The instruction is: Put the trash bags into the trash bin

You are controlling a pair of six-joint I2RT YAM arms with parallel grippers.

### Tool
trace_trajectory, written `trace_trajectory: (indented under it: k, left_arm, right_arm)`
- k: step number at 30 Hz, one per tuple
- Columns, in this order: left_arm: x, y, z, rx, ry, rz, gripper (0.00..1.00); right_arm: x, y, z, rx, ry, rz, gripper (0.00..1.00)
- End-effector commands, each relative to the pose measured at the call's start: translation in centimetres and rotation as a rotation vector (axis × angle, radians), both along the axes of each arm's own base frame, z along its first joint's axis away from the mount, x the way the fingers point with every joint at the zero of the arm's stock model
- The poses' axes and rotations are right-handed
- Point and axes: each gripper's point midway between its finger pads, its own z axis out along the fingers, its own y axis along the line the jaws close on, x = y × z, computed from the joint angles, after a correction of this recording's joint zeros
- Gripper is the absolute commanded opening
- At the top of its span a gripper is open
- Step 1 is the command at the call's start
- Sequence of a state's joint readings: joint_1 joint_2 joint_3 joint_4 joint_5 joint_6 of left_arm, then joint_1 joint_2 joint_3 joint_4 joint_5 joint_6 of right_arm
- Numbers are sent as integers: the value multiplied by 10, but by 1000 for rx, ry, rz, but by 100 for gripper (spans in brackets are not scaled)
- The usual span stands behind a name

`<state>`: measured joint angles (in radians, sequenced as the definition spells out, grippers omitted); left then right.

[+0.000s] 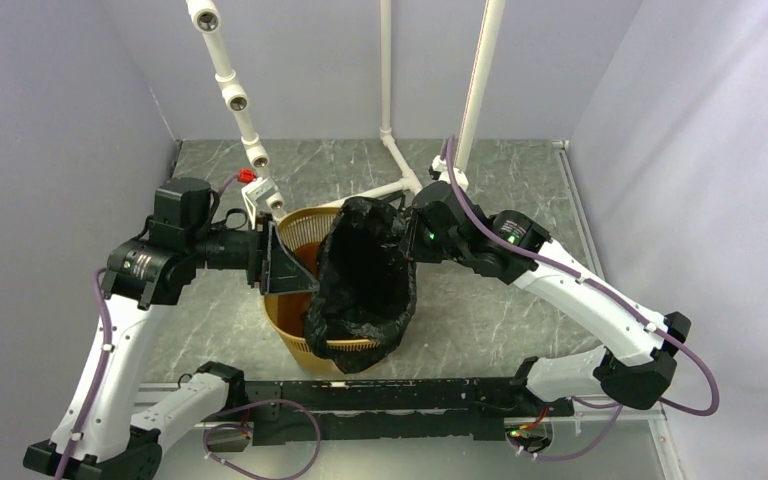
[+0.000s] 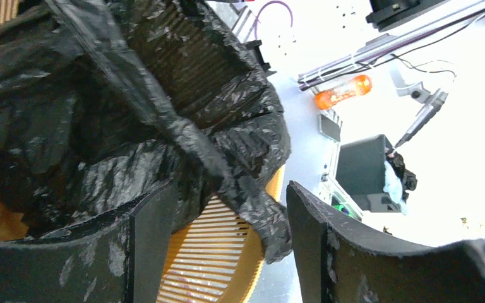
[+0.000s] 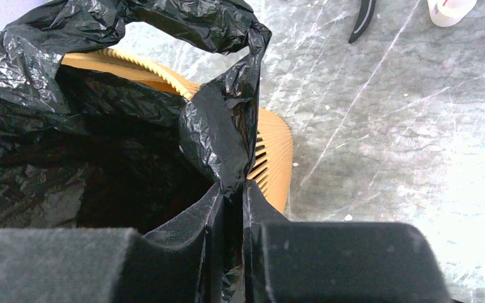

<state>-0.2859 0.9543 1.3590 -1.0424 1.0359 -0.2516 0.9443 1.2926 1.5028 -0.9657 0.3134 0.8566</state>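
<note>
The trash bin (image 1: 290, 335) sat below both claws, most of its inside hidden by the black trash bag (image 1: 365, 270) draped over the rim. My right gripper (image 3: 233, 190) was pinched tight on the bag's edge. My left gripper (image 2: 227, 197) gaped wide, holding nothing; a fold hung just ahead of it.

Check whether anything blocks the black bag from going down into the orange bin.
Nothing visible does. The black trash bag already hangs open inside the orange bin, its edge draped over the near rim. The right tool pinches the bag's edge above the rim; the left tool stands open at the other side.
</note>
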Motion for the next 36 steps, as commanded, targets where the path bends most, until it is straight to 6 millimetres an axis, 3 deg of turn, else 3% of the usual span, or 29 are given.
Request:
trace_trajectory:
  k: [1,11,22,31,36]
  left_arm:
    - [-12,-7,21,-113,-35,-77,69]
    - [-6,-3,0,-24,39,-33,68]
    - [-7,-11,15,-90,11,-75,57]
    - [5,-18,-23,85,80,-28,56]
    - [26,-20,-26,125,51,56,51]
  right_arm:
    - [2,4,23,55,-43,0,13]
    - [3,3,26,63,-47,-12,13]
    - [7,5,32,69,-58,-24,6]
    - [15,-7,39,45,-94,-93,0]
    - [23,-18,51,9,-139,-135,0]
